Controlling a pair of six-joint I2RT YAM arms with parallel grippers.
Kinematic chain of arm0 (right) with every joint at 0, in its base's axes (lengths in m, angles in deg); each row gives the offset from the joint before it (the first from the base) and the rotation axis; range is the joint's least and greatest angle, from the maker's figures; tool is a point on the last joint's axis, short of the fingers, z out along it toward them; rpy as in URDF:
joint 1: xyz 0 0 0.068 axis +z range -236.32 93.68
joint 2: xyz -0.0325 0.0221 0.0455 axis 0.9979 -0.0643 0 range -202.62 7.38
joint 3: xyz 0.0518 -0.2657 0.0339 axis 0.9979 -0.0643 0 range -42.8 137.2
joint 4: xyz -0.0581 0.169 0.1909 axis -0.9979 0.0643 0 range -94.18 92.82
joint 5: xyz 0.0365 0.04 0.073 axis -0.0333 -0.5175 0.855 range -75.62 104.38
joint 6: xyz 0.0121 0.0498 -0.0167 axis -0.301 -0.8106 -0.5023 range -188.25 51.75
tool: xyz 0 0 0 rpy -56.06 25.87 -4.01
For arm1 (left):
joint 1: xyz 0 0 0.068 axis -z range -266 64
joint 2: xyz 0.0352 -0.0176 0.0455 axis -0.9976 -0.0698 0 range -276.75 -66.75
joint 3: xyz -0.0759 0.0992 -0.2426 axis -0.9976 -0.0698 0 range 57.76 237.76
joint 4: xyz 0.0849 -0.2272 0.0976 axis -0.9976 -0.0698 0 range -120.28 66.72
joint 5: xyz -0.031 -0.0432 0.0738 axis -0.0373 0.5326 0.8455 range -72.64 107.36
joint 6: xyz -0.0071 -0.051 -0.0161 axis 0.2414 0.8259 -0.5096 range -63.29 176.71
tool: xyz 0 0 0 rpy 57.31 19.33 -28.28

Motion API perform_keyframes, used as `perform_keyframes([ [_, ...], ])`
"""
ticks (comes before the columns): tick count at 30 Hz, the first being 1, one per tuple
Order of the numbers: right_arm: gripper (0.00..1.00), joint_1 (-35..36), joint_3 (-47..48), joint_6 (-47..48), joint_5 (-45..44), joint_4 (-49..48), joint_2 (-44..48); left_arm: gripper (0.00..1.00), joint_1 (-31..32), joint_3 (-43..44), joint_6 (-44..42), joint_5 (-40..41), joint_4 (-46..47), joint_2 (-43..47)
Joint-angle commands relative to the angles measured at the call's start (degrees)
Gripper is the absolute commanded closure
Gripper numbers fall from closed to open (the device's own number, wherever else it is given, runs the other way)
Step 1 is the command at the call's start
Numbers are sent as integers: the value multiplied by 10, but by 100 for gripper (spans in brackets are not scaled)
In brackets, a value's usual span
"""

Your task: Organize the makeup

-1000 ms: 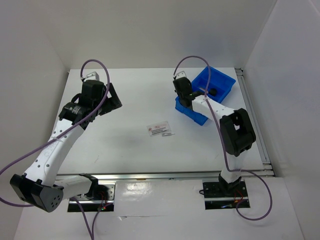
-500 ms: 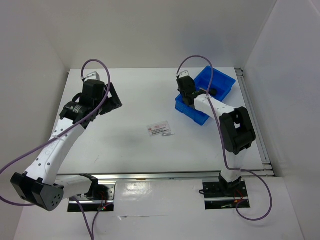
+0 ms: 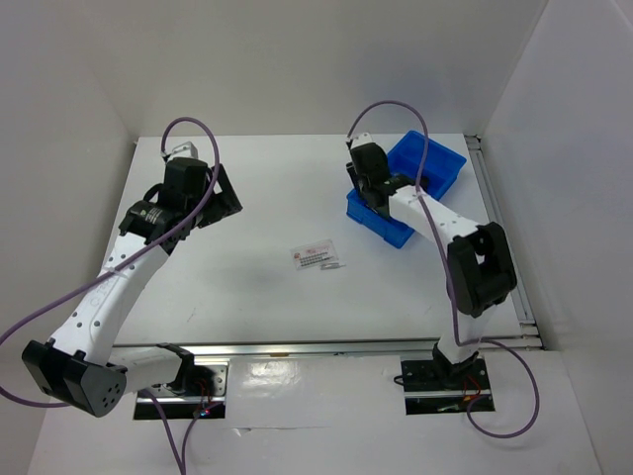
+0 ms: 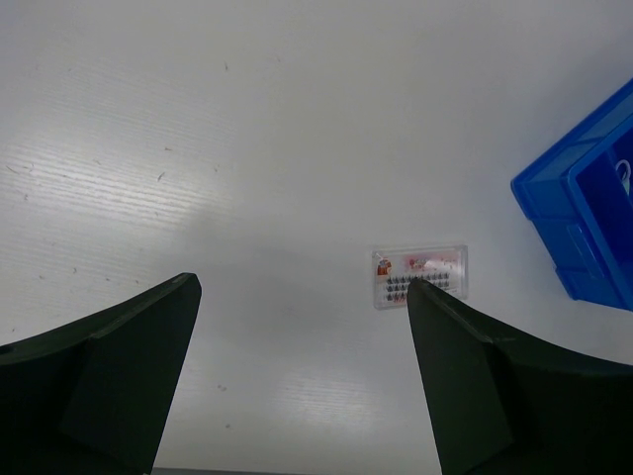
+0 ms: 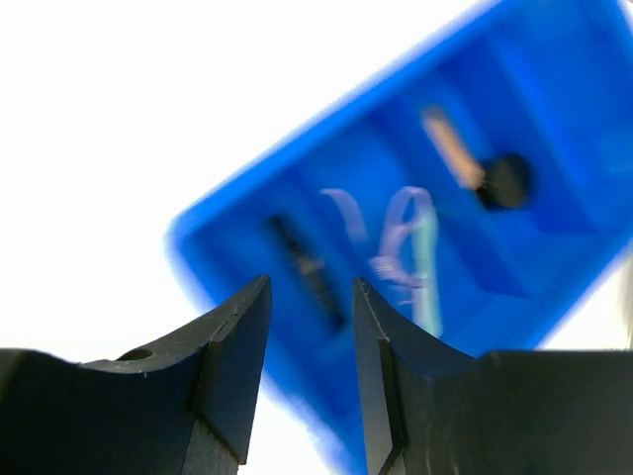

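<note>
Blue plastic: a divided bin (image 3: 388, 230) (image 4: 569, 213) (image 5: 564, 99) stands on the far right part of the white table (image 3: 257, 297), set at a slant to the table's edges.
Inside it: the right wrist view is blurred, but things show in three of its compartments. A slim black tube (image 5: 307, 267) lies in the compartment nearest the bin's end. A lavender tool with looped handles lies in the one beside it. A tan cylinder (image 5: 457, 153) with a round black cap lies in the next one along.
Loose on the table: a white sachet (image 3: 317, 256) (image 4: 419, 276) with red print lies flat near the middle of the table, outside the bin and apart from its near corner, with a small silvery thing against its near edge.
Right arm: the right end effector (image 3: 372, 188) (image 5: 310, 284) hangs over the bin's left end, above the tube's compartment. Its jaws stand a narrow gap apart, and nothing is between them.
Left arm: the left end effector (image 3: 226, 193) (image 4: 302, 285) hangs over the bare far left part of the table, well apart from the bin. Its jaws are spread wide and hold nothing; the sachet shows below and beyond them.
</note>
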Motion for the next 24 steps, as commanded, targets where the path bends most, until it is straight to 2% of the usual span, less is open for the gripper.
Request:
perform_keyframes([
  [1,54,40,-35,-20,112,21,100,0,-3,22,-7,5,9,6],
  [2,54,56,-52,-20,143,21,111,0,-3,22,-7,10,9,6],
  [3,50,64,-88,-20,165,28,121,0,-3,22,-7,10,9,6],
  [4,42,69,-103,-27,195,33,134,0,-3,22,-7,10,9,6],
  [6,34,75,-128,-49,214,38,134,0,-3,22,-7,10,9,6],
  [15,13,87,-170,-71,304,51,79,0,-3,17,-7,5,4,23],
  [18,8,87,-170,-66,337,51,54,0,-3,17,-7,5,4,23],
  [24,6,87,-170,-66,388,51,14,0,-3,17,-7,10,-1,23],
])
